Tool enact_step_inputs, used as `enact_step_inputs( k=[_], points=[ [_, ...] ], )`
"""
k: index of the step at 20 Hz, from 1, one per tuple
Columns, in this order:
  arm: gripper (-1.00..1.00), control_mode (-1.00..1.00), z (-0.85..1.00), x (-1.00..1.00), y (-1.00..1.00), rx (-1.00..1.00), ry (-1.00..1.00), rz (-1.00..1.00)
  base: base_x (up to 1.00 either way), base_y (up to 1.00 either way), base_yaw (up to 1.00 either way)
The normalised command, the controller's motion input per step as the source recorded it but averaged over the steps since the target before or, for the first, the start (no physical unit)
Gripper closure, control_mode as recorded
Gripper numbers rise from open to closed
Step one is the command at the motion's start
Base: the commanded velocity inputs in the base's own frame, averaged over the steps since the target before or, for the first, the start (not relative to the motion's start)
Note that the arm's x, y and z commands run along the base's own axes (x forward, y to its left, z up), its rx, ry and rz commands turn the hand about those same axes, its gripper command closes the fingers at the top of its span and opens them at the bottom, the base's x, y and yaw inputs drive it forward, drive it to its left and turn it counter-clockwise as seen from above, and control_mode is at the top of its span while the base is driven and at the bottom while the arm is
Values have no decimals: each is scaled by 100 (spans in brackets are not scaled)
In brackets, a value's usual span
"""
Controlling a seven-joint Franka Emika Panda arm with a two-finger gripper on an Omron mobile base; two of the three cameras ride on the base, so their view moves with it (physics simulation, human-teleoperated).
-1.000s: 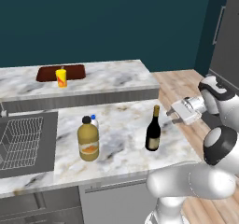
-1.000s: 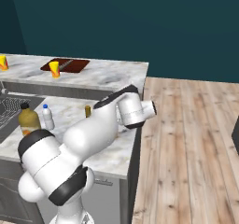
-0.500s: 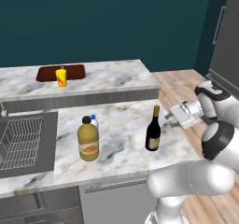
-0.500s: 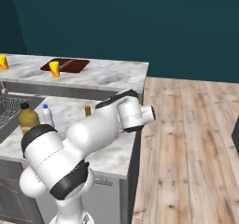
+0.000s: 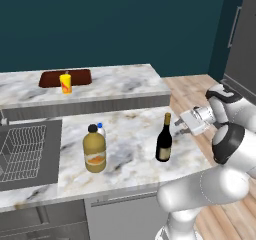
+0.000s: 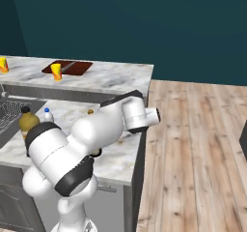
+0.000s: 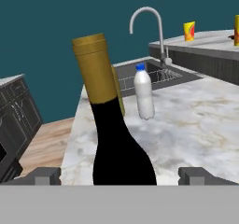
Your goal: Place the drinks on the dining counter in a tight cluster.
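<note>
On the lower worktop (image 5: 130, 134), the wine bottle (image 5: 164, 138) stands right of the squat bottle (image 5: 94, 149) and water bottle (image 5: 101, 130).

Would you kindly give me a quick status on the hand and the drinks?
Hand open, level with wine bottle, not gripping. All three drinks on lower worktop, none on dining counter. Nothing between hand and bottle.

From my seat the light reads even and soft, with no glare anywhere; the wine bottle (image 5: 164, 143) and the amber bottle (image 5: 94, 148) drop no visible shadows on the marble worktop (image 5: 130, 159); the teal wall (image 5: 115, 24) stays flat and rather dim; edges look slightly soft and coarse in both base views; in the hand view the close bottle is sharp, and I see no bending at the borders.
</note>
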Motion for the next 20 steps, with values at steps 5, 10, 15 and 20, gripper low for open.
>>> enact_step_inputs(
  k=[5, 10, 15, 20],
  points=[
    [-100, -100, 0, 0, 5, 0, 0, 0, 0, 0, 0],
    [-100, -100, 0, 0, 21, 0, 0, 0, 0, 0, 0],
    [-100, -100, 0, 0, 20, 0, 0, 0, 0, 0, 0],
    [-100, -100, 0, 0, 20, 0, 0, 0, 0, 0, 0]
  ],
)
